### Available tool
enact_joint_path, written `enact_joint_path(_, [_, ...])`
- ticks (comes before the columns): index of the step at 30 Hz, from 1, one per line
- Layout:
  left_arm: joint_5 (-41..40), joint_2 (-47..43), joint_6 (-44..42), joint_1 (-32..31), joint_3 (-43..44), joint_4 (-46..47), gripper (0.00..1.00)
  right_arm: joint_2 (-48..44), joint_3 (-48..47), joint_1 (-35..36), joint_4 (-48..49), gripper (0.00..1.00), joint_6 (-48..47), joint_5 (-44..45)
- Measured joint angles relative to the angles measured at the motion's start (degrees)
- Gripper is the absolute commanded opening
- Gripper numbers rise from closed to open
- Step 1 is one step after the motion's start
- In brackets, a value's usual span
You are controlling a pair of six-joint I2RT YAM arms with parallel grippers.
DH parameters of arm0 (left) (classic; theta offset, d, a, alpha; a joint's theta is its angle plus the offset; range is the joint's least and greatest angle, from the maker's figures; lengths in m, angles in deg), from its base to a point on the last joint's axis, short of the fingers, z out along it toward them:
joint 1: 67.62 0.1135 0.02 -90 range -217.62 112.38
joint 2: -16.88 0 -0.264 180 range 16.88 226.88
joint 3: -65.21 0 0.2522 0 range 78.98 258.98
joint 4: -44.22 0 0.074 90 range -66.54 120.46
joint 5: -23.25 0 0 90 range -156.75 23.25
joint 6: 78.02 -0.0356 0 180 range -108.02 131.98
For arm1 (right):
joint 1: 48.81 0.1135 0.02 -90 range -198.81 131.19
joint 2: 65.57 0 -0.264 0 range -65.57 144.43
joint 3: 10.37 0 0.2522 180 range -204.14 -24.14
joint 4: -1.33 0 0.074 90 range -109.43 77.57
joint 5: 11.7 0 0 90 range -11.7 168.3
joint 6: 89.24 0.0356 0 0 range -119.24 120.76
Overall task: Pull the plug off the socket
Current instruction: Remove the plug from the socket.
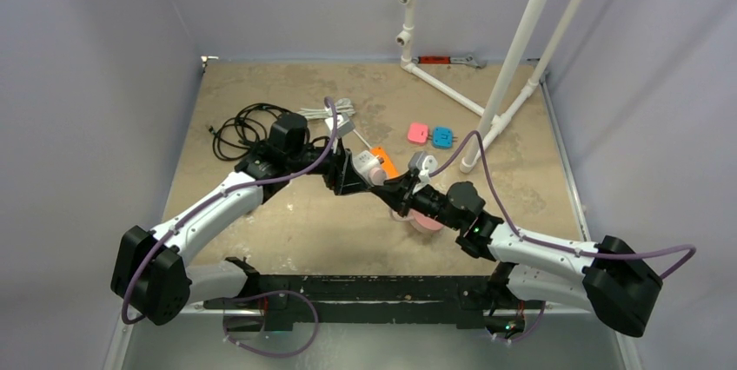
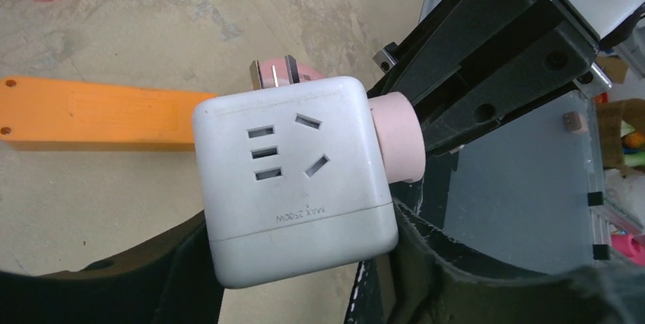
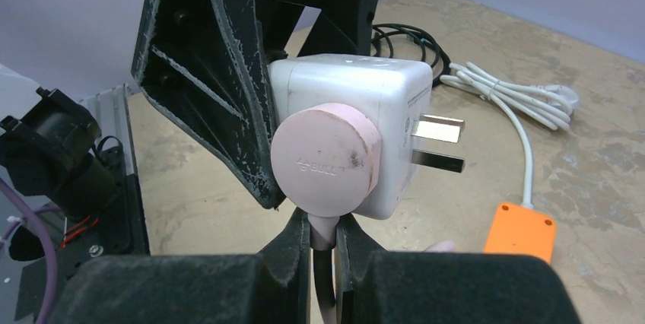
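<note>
Left fingers [image 3: 213, 96] clamp the cube [image 2: 297, 179], right fingers [image 3: 289, 252] pinch the plug [image 3: 327, 160] at its neck, both aloft over the table's [image 1: 295, 231] middle: the cube's prongs are clear of the strip [image 2: 91, 120] lying beneath, yet the plug sits in the cube, probably unpulled.

Smooth, matt white plastic on the cube adapter [image 2: 293, 179], with light grey scuffs. Matt pink plastic on the round plug [image 3: 325, 160], embossed lettering on its face. Bright bare metal on the adapter's prongs [image 3: 437, 145]. Matt orange plastic on the socket [image 2: 99, 120]. Black plastic, rough along the edges, on the fingers [image 3: 220, 96] of the left pincer [image 2: 300, 263]. Rough, mottled beige bench [image 2: 152, 27].
</note>
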Motion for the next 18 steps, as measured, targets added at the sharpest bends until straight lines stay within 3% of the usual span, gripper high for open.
enact_joint_path(3, [0.2,0.0,0.0,0.0,0.0,0.2,0.33,0.0,0.0,0.0,-0.2,0.00,-0.1,0.2])
enact_joint_path(6, [0.1,0.0,0.0,0.0,0.0,0.3,0.03,0.0,0.0,0.0,-0.2,0.00,-0.1,0.3])
enact_joint_path(12, [-1.7,0.0,-0.7,-0.2,0.0,0.0,0.00,0.1,-0.3,0.1,-1.0,0.00,-0.1,1.8])
enact_joint_path(18, [-9.5,-3.6,-2.6,-0.2,-0.8,-1.8,0.00,6.0,-4.5,0.3,-2.3,0.00,0.4,4.2])
